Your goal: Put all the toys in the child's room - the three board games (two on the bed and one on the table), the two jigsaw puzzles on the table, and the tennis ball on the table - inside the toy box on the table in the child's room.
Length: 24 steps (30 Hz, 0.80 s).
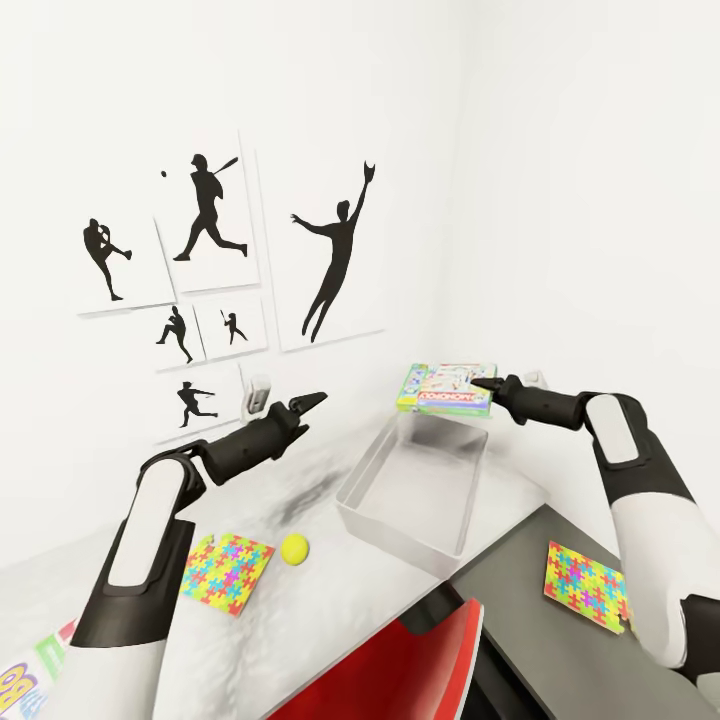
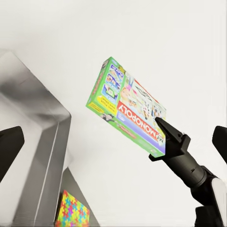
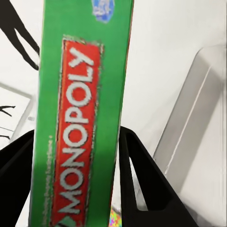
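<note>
— Currently boxed?
— Nothing yet, judging by the bare toy box [image 1: 420, 480]. Clamped edge-on in right gripper [image 1: 485, 384]: Monopoly board game [image 1: 445, 390], raised over the box's far end. Left gripper [image 1: 310, 402]: spread wide, empty, hovering above table [image 1: 300, 480]. Outstanding: that game, one jigsaw puzzle [image 1: 228, 572] on the pale top, another puzzle [image 1: 585, 585] on the dark section, tennis ball [image 1: 294, 548] beside the first.
— Surroundings?
— White walls, black silhouette posters [image 1: 210, 210]. Marbled tabletop meeting dark grey.
</note>
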Available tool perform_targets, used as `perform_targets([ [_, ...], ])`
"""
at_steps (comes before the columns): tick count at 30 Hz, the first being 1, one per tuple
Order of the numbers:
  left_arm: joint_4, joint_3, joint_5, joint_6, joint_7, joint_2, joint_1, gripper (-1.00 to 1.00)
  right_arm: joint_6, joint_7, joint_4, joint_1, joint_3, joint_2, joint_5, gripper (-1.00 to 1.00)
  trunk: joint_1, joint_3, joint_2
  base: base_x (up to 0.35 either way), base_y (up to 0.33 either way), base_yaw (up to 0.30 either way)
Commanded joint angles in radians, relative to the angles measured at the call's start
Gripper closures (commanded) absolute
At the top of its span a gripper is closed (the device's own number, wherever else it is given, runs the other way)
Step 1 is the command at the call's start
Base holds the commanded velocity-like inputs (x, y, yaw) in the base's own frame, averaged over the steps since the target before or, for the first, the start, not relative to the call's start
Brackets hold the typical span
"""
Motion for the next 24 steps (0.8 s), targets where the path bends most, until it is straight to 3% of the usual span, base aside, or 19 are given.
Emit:
perform_targets([
  [1, 0.005, -0.005, 0.016, 0.002, 0.004, 0.005, 0.005, -1.00, -0.002, 0.010, -0.006, 0.005, -0.002, -0.006, 0.011, 1.00, 0.001, -0.002, -0.002, 0.000, 0.000, 0.000],
  [5, 0.012, -0.009, 0.037, 0.001, -0.002, 0.028, 0.020, -1.00, -0.006, 0.009, -0.028, 0.027, -0.002, -0.026, 0.012, 1.00, 0.001, -0.002, -0.002, 0.000, 0.000, 0.000],
  [11, 0.012, -0.009, 0.069, 0.001, -0.002, 0.062, 0.020, -1.00, -0.006, 0.009, -0.061, 0.061, -0.002, -0.026, 0.012, 1.00, 0.001, -0.002, -0.002, 0.000, 0.000, 0.000],
  [24, 0.012, -0.009, 0.143, 0.001, -0.002, 0.063, 0.020, -1.00, -0.006, 0.009, -0.133, 0.134, -0.002, -0.026, 0.012, 1.00, 0.001, -0.002, -0.002, 0.000, 0.000, 0.000],
])
